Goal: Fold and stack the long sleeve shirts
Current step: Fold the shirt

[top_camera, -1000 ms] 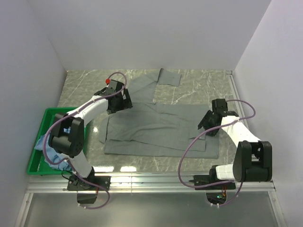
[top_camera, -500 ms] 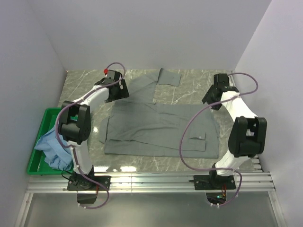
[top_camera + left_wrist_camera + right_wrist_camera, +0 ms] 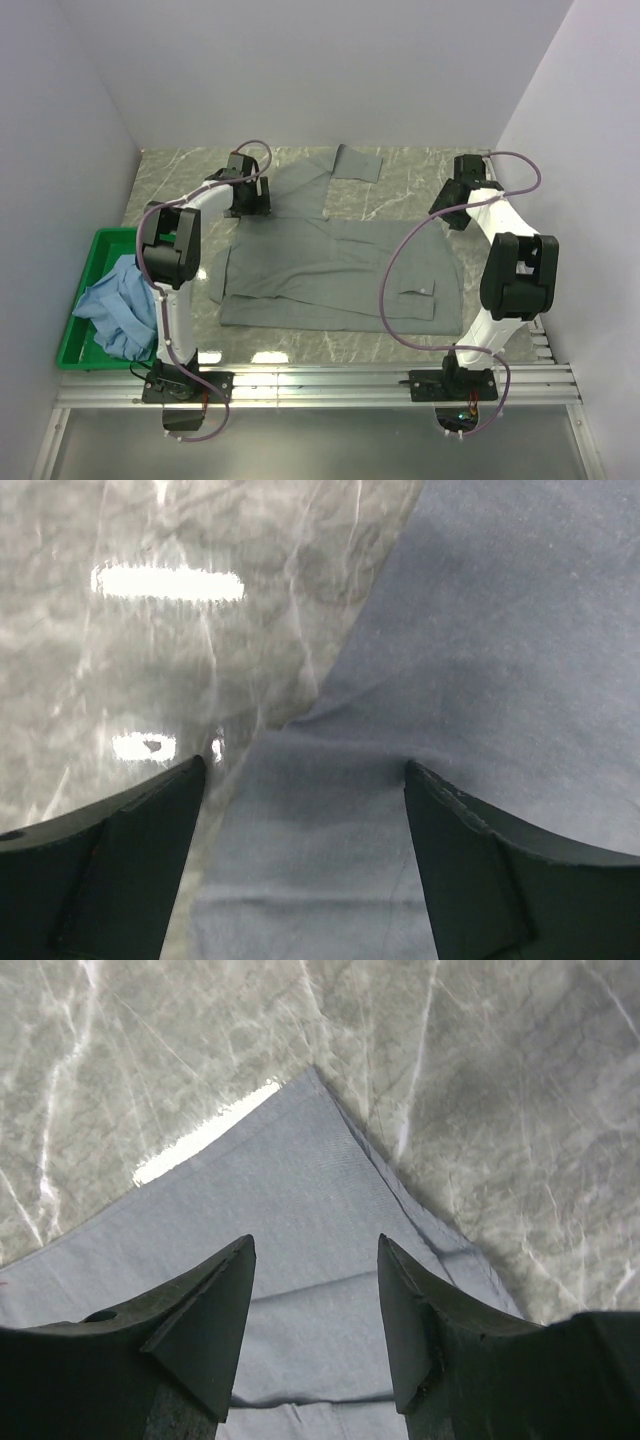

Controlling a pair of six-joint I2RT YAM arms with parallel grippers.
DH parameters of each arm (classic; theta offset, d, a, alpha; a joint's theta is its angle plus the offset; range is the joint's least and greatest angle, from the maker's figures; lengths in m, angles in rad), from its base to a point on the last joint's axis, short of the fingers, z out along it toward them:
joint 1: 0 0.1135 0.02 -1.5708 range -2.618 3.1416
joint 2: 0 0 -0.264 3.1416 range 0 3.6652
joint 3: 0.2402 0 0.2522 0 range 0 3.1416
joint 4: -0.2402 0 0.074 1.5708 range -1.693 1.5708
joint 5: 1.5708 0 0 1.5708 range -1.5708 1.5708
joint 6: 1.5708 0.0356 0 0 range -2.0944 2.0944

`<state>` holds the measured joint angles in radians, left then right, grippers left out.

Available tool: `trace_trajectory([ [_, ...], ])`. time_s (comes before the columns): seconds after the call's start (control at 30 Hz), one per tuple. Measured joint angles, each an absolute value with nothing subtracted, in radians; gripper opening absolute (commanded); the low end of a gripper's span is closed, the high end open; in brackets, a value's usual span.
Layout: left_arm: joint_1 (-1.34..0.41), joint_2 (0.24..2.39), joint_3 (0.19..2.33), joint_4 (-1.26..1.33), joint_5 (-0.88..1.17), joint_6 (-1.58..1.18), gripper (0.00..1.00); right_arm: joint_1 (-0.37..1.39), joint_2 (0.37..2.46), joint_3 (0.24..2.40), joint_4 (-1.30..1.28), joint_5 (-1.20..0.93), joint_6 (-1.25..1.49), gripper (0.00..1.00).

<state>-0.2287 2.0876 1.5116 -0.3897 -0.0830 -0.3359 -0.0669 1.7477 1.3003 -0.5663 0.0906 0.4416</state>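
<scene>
Grey shirt (image 3: pixel 330 270): lying spread flat on the tabletop (image 3: pixel 400 190); we are judging it soft, light, limp.
Blue shirt (image 3: pixel 115 305): sitting crumpled in the bin (image 3: pixel 75 345), left.
Hold: we are favouring the far corners.
Jaws: both parted, gripping nothing.

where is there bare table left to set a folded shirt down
Bare marble lies far left, beyond the green bin, and far right-centre, between the sleeve and the right gripper. The grey-green shirt fills the middle; the bin is crowded with the light blue shirt.
</scene>
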Motion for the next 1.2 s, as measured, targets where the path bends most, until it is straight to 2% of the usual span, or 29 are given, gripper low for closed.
trace_trajectory([
  [0.37,-0.195,2.133,1.562,-0.361,0.011,-0.278,0.73,-0.087,1.777,1.3,-0.508,0.048,0.419,0.58],
  [0.6,-0.192,2.156,1.588,-0.346,0.054,-0.266,0.54,-0.088,1.799,1.305,-0.508,0.046,0.402,0.58],
  [0.87,-0.192,2.157,1.588,-0.347,0.084,-0.268,0.4,-0.088,1.851,1.342,-0.501,0.045,0.382,0.58],
  [1.0,-0.192,2.158,1.585,-0.352,0.091,-0.275,0.24,-0.088,1.855,1.344,-0.501,0.046,0.369,0.58],
  [1.17,-0.192,2.158,1.579,-0.348,0.095,-0.274,0.18,-0.088,1.869,1.38,-0.506,0.055,0.344,0.58],
  [1.2,-0.192,2.158,1.579,-0.348,0.095,-0.274,0.15,-0.088,1.879,1.394,-0.508,0.059,0.337,0.58],
])
